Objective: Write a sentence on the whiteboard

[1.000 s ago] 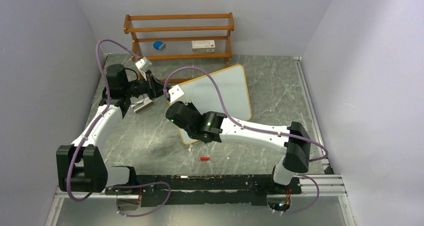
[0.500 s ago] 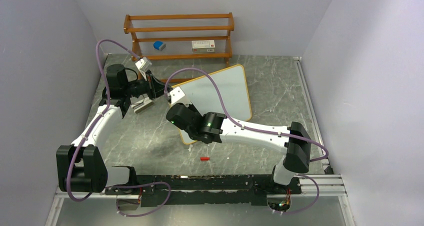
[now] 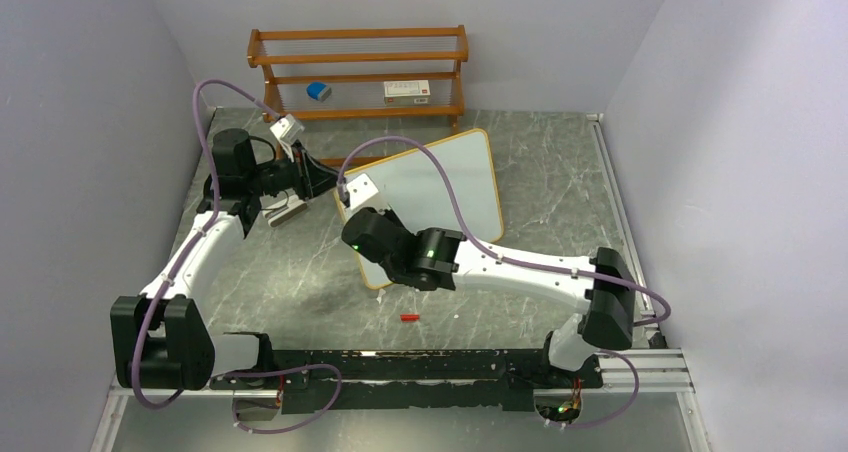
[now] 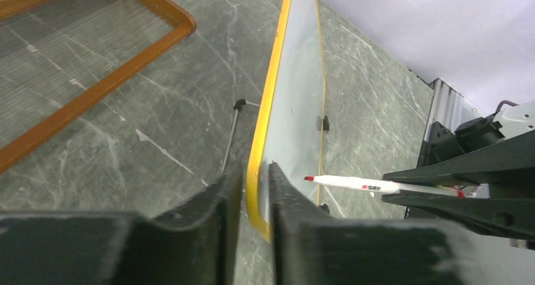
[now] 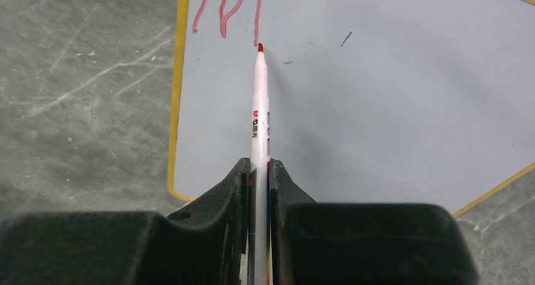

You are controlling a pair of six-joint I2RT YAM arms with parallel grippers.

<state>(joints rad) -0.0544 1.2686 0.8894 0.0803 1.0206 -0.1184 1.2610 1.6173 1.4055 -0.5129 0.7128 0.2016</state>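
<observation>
The whiteboard (image 3: 440, 187) leans tilted on the table, white with a yellow frame (image 4: 265, 121). My left gripper (image 4: 255, 178) is opening around its left edge, one finger on each side. My right gripper (image 5: 259, 168) is shut on a white marker (image 5: 258, 115) with a red tip. The tip (image 5: 260, 47) stands at the lower end of red strokes (image 5: 224, 11) near the board's (image 5: 366, 102) top left corner. The marker also shows in the left wrist view (image 4: 359, 184), its tip close to the board face. In the top view the right gripper (image 3: 360, 197) is over the board's left part.
A brown slatted shelf rack (image 3: 360, 72) stands at the back, holding a blue object (image 3: 318, 91) and a white box (image 3: 407, 90). A small red cap (image 3: 408, 318) lies on the table near the front. A grey object (image 3: 285, 210) lies under my left arm.
My right arm has shifted slightly to the right along the board with the marker. The left gripper has begun to open at the board's edge.
</observation>
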